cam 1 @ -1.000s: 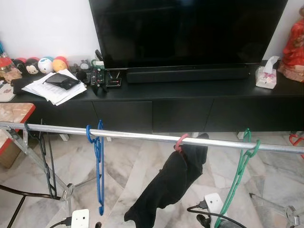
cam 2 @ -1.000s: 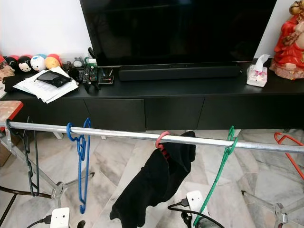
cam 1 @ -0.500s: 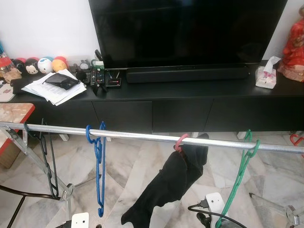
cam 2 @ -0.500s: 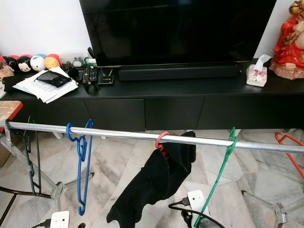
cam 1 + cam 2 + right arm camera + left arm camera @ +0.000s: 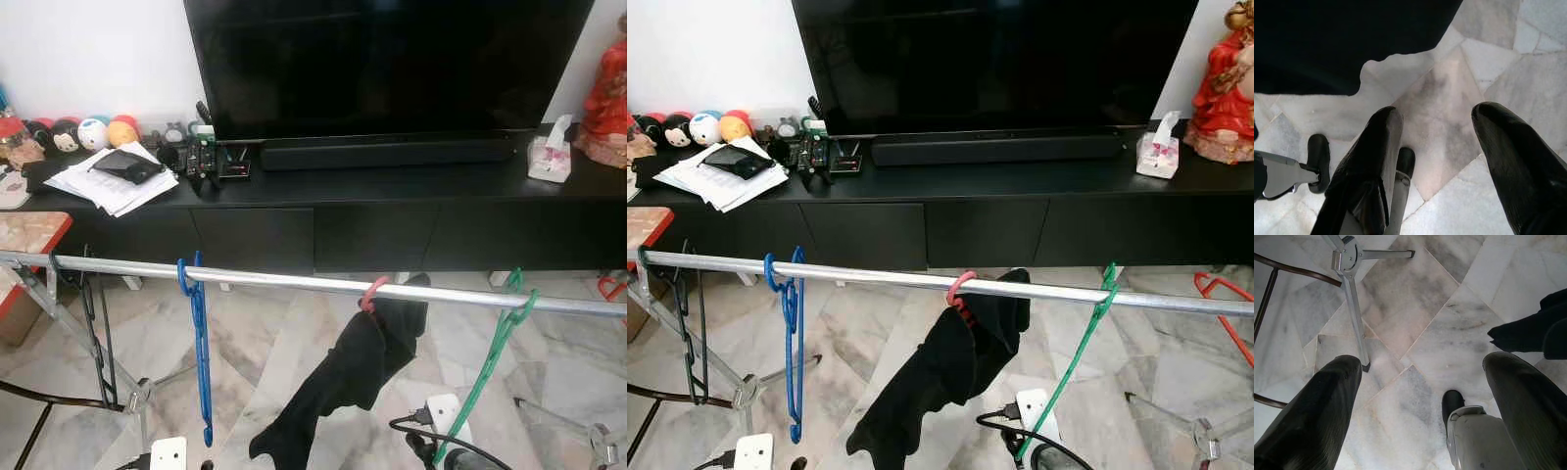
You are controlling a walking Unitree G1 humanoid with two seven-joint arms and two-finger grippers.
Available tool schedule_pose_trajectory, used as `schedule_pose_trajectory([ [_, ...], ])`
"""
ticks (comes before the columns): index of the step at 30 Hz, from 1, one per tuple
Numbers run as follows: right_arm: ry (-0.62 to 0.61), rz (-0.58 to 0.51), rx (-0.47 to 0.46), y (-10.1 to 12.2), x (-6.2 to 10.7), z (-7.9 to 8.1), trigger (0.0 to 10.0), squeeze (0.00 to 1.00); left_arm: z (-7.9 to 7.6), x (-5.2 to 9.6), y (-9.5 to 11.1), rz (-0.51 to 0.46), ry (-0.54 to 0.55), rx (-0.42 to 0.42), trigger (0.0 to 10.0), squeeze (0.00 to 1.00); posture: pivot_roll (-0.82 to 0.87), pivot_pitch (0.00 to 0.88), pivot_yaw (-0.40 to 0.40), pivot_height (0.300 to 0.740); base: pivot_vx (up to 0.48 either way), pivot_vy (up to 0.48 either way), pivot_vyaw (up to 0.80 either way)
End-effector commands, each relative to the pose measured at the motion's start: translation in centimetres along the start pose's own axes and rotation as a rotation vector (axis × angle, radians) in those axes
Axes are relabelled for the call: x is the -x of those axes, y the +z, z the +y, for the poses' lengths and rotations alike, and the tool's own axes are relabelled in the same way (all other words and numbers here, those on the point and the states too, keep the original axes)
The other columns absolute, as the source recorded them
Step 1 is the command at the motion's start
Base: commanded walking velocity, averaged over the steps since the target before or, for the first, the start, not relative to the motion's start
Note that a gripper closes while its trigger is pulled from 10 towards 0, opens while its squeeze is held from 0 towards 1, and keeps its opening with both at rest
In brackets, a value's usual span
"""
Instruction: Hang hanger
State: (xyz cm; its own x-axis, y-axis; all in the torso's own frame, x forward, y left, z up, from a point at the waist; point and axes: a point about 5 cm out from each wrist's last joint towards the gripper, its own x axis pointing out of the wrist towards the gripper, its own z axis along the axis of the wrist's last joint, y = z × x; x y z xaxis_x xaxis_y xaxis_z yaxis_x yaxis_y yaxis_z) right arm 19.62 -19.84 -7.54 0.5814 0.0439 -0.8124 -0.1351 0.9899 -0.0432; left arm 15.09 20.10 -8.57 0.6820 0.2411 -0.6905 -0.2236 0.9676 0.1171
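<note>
Silver rail [image 5: 294,283] bearing blue hanger [image 5: 200,362], pink hanger [image 5: 372,292] with black garment [image 5: 343,382], and green hanger [image 5: 490,360]. Left gripper [image 5: 1420,396] and right gripper [image 5: 1437,142]: fingers wide, empty, aimed at marble floor [image 5: 1415,313]. Judged best practice: hook fully over rail before letting go.

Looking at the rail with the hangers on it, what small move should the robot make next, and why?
Probably ease both arms back and stay clear. The pink hanger carrying the black garment already hooks over the rail, and the left gripper and right gripper both hang open above the marble floor, holding nothing.
</note>
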Motion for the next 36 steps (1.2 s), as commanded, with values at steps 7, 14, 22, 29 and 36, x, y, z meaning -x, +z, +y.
schedule_pose_trajectory([
  [7, 0.023, -0.038, -0.016, 0.25, 0.00, 0.25, 10.0, 0.00, 0.18, 0.17, -0.48, 0.014, 0.016, 0.024, 10.0, 0.00, -0.13, 0.000, 0.030, 0.740, 0.000, 0.000, 0.00],
  [14, 0.030, -0.039, 0.019, 0.40, 0.00, 0.19, 10.0, 0.00, -0.02, 0.15, -0.44, 0.014, 0.013, 0.025, 10.0, 0.00, -0.14, 0.000, 0.028, 0.740, 0.000, 0.000, 0.00],
  [22, 0.027, -0.044, 0.017, 0.43, 0.02, 0.14, 10.0, 0.00, -0.06, 0.16, -0.47, 0.015, 0.014, 0.028, 10.0, 0.00, -0.14, 0.000, 0.026, 0.740, -0.073, 0.000, 0.00],
  [29, 0.032, -0.057, 0.008, 0.53, 0.02, 0.19, 10.0, 0.00, -0.07, 0.16, -0.46, 0.015, 0.016, 0.029, 10.0, 0.00, -0.14, 0.000, 0.024, 0.740, -0.299, 0.000, 0.00],
  [36, 0.030, -0.081, -0.001, 0.70, 0.04, 0.20, 10.0, 0.00, -0.14, 0.15, -0.40, 0.011, 0.015, 0.028, 10.0, 0.00, -0.14, 0.000, 0.024, 0.740, -0.326, 0.000, 0.00],
])
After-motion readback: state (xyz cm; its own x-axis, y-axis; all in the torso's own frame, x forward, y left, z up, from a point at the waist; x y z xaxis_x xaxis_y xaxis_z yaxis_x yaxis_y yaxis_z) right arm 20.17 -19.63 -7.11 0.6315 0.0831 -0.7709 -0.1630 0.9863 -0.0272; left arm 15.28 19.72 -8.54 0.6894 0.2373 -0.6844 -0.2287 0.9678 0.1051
